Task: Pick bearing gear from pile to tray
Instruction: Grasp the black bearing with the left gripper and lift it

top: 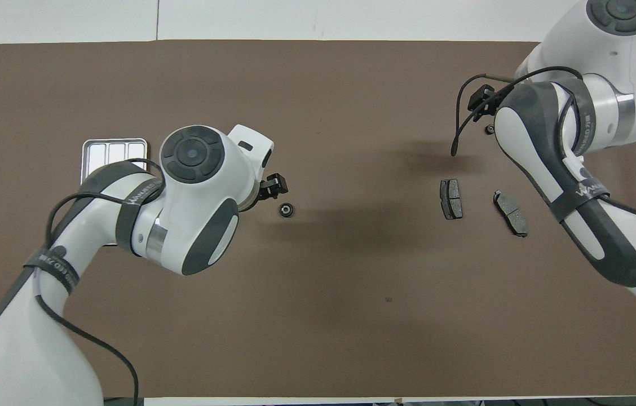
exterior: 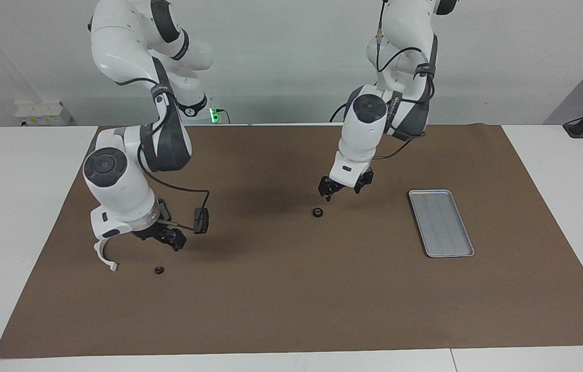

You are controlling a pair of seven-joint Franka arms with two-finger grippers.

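Mat (exterior: 291, 289): brown, covering most of the table, all parts lying on it.

Left arm: reaching in at its own end of the table. Left gripper (exterior: 346, 188) hangs low, fingers apart and empty, over the mat just beside a small black gear (exterior: 317, 212). This gear lies alone near the mat's middle, between pile and tray, apart from the fingers.

Right arm: hanging over the pile at its end of the table. Right gripper (exterior: 172, 238) is low over the mat; whether its fingers are apart or together I cannot tell.

Tray (exterior: 441, 222): toward the left arm's end, flat on the mat. Its visible surface holds nothing, so judged undelivered to date.

Plates (top: 451, 198): two dark grey pads, side by side, in the pile area, untouched.

Bracket (exterior: 103, 254): white, curved, beside the right gripper.

Second gear (exterior: 158, 270): small, black, still in the pile area, near the bracket.

Assessment: early stage. One gear appears staged midway for the left gripper; grasp, carry and placement remain, then the second gear.
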